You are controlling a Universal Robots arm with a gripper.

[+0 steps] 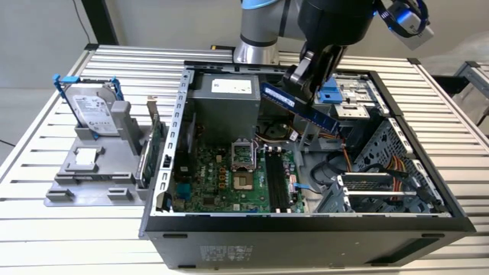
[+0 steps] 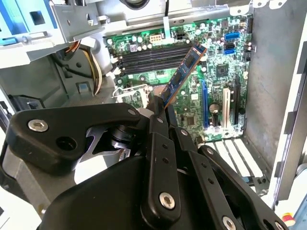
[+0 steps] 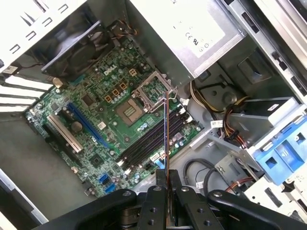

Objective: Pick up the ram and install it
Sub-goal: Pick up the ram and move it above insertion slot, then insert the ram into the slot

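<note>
Claw (image 3: 167,176) pinching ram (image 3: 166,139), edge-on in first wrist view

ram (image 1: 319,117) tilted above motherboard (image 1: 221,183) | motherboard inside case (image 1: 306,240) | hard drive (image 1: 93,112) outside case, exterior view's left

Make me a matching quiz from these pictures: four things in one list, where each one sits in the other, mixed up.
1 ram
2 hard drive
3 green card
4 memory slots

A empty, on the motherboard
B held in the gripper above the open case
C upright in the grey stand
D on edge beside the case's outer wall

Pairs: 1-B, 2-C, 3-D, 4-A
</note>
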